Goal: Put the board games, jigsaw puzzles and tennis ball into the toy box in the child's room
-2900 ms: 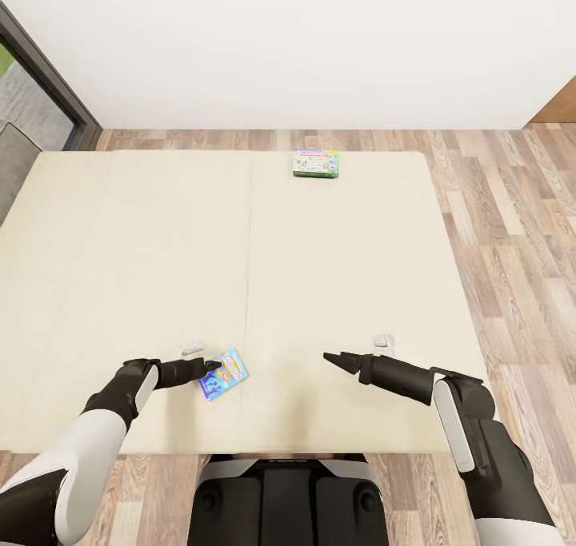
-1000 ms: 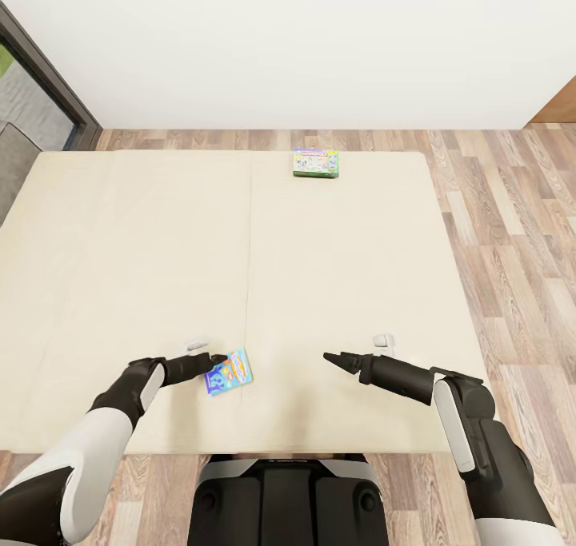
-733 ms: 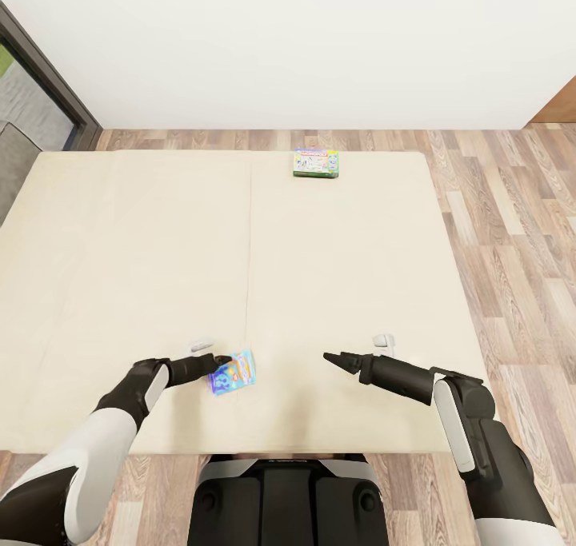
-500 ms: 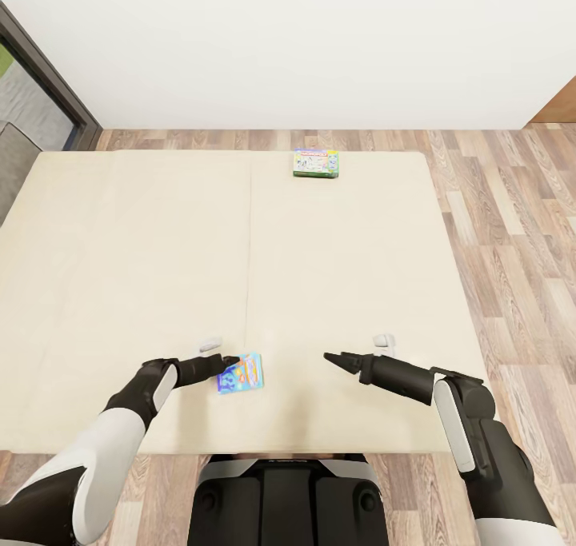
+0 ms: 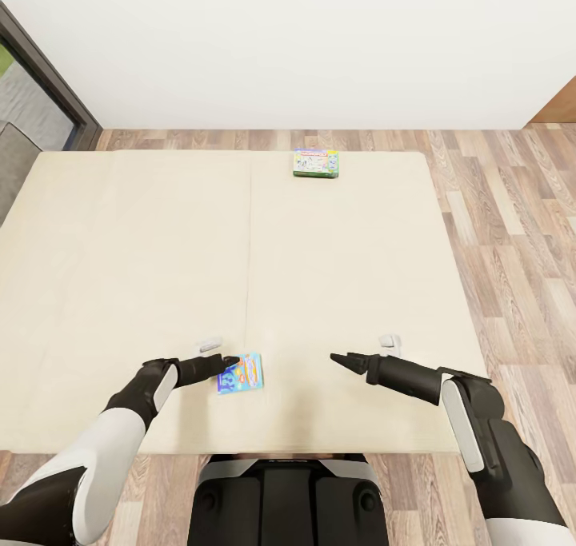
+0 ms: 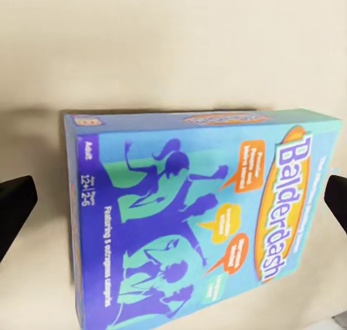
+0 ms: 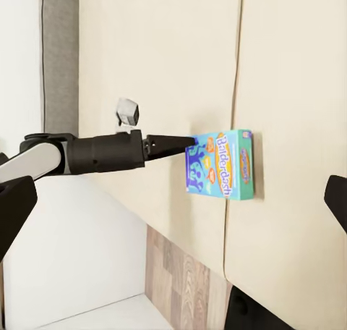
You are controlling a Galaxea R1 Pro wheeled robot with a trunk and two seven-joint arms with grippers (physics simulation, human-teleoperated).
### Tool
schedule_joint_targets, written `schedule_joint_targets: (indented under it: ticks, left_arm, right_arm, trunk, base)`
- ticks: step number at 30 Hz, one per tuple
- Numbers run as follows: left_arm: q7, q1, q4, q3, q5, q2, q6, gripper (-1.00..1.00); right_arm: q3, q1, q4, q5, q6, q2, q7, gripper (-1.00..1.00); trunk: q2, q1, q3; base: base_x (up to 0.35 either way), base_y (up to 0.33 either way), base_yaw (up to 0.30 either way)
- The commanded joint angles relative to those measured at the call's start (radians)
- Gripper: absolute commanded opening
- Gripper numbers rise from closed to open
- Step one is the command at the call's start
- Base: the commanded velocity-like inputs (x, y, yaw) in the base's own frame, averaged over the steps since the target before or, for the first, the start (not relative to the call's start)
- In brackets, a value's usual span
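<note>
Nearest the robot, the left tool [image 5: 230, 362] is seen at the near edge of the bed [image 5: 120, 234], its tips at the left side of the blue board game [image 5: 240, 372], which lies flat on the beige mattress; in the left wrist view the two fingers stand wide apart at either side of the box [image 6: 202, 221] and nothing is held, so the tool is judged to be lined up to straddle the box before closing; whether the tips touch the box cannot be told from the head view; in the right wrist view the left arm [image 7: 94, 155] is shown pointing its closed-looking tip at the box edge [image 7: 220, 163], yet the wrist picture is trusted for the gap. Just across the seam, the right tool [image 5: 340, 360] is held low over the mattress, well apart from the blue box; its fingers are seen spread at the picture's sides and it grips nothing, presumably kept ready. Farthest off, the green-edged board game [image 5: 315, 163] lies flat at the far edge of the bed, near the wood floor [image 5: 512, 234], untouched and well out of reach of either arm as they stand.
</note>
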Motion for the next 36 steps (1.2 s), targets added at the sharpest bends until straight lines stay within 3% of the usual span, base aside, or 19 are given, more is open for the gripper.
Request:
schedule_joint_targets:
  ticks: [1, 9, 14, 36]
  left_arm:
    - [-0.001, 0.0, -0.001, 0.007, -0.003, -0.002, 0.008, 1.0]
    - [0.154, 0.0, 0.0, 0.01, -0.012, -0.004, 0.003, 1.0]
    - [0.192, 0.0, 0.0, 0.011, -0.012, -0.005, 0.003, 1.0]
    - [0.202, 0.001, 0.003, 0.008, -0.013, -0.007, 0.001, 1.0]
  right_arm:
    - [-0.001, 0.0, 0.0, 0.0, 0.004, 0.0, 0.003, 1.0]
    - [-0.001, 0.0, 0.0, -0.001, 0.004, -0.001, 0.003, 1.0]
    - [-0.001, 0.0, 0.001, -0.001, 0.004, -0.001, 0.003, 1.0]
    - [-0.006, 0.0, 0.004, -0.001, 0.003, -0.001, 0.003, 1.0]
  trunk:
    - [-0.002, 0.001, -0.001]
    - [-0.002, 0.001, -0.004]
    - [-0.002, 0.001, -0.01]
    - [-0.002, 0.001, -0.024]
  base:
    - [0.0, 0.0, 0.0]
    - [0.0, 0.0, 0.0]
    - [0.0, 0.0, 0.0]
    - [0.0, 0.0, 0.0]
